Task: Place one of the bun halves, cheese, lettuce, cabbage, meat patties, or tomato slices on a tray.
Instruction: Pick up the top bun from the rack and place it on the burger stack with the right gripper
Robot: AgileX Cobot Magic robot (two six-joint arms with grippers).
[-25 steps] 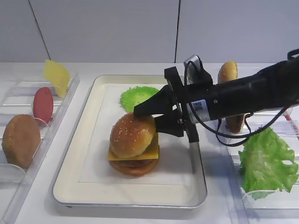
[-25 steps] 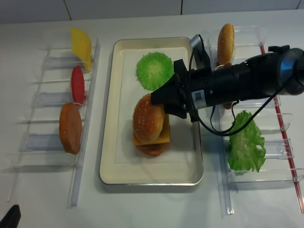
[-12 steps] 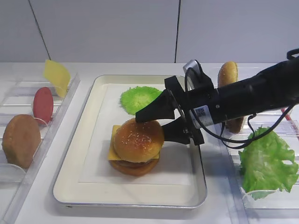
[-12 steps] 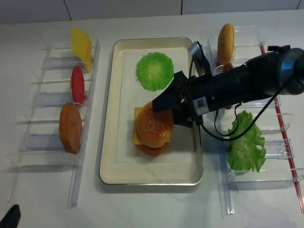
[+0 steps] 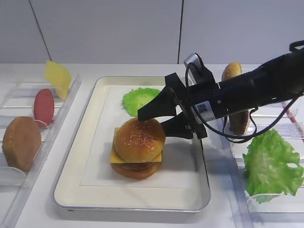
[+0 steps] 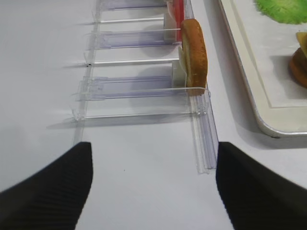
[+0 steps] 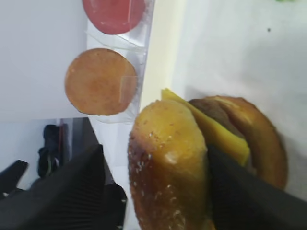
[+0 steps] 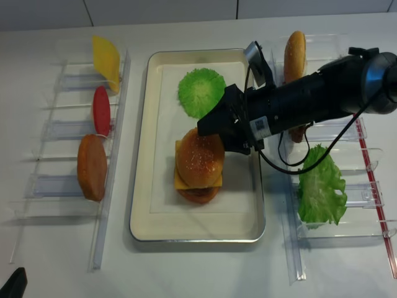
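Note:
A burger stack stands on the silver tray (image 5: 66, 190) (image 8: 139, 205). The speckled glossy bun top (image 5: 139, 138) (image 8: 200, 158) (image 7: 168, 163) rests on a cheese slice (image 5: 118, 156) (image 7: 211, 129), over a dark patty (image 7: 216, 108) and a bun base (image 7: 261, 139). My right gripper (image 5: 154, 121) (image 8: 214, 139) (image 7: 153, 191) is open, its black fingers straddling the bun top, with a gap on one side. The cabbage disc (image 5: 140, 99) (image 8: 201, 92) lies on the tray's far end. My left gripper (image 6: 153, 191) is open over bare table, holding nothing.
The left clear rack holds a cheese slice (image 5: 58, 76), a tomato slice (image 5: 43, 105) (image 7: 113, 12) and a dull brown bun half (image 5: 21, 142) (image 6: 194, 55) (image 7: 100, 81). The right rack holds lettuce (image 5: 273, 164) (image 8: 321, 189) and another bun half (image 5: 231, 73).
The right gripper has opened and let go of the bun top, which has dropped from a tilt to lie flat on the cheese. The gripper has drawn up and back slightly.

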